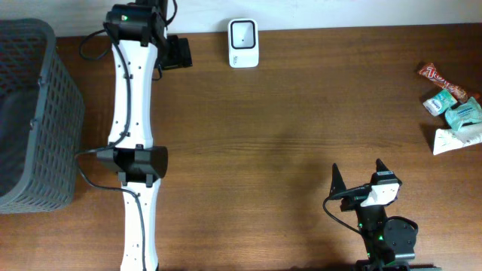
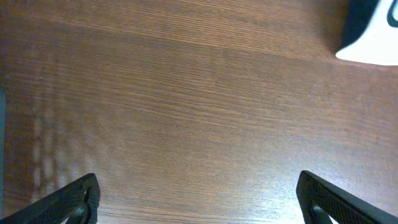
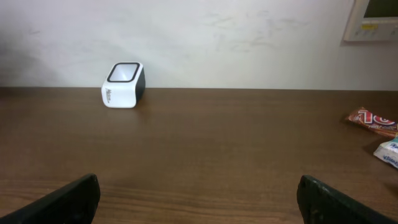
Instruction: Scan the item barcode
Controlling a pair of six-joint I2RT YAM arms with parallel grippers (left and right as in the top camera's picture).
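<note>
One scanner (image 1: 243, 44) and one basket (image 1: 34, 113) are sitting out. About four snack packets (image 1: 456, 113) are lying clustered. Two arms (image 1: 134, 98) are showing.

I note: scanner (image 1: 243, 44) sits mid-table (image 1: 263, 150) at far edge. Basket (image 1: 64, 113) at L edge; snacks (image 1: 454, 105) at R edge, well apart from scanner.

**Arm and Gripper Appearance**

Left arm (image 1: 134, 113): long white links joined by black joint housings. A black cable (image 1: 126, 83) runs along the links and loops out beside the housings. A green indicator light (image 1: 125, 11) sits on the black housing behind the fingers.

Left gripper (image 2: 198, 199): two black fingers (image 2: 74, 200) with a finely textured surface.

Right arm (image 1: 392, 235): black housing with a green lamp (image 1: 380, 238). A white block (image 1: 385, 193) sits directly behind the fingers.

Right gripper (image 1: 357, 172): black, tapering, pointed fingers (image 1: 336, 179).
</note>
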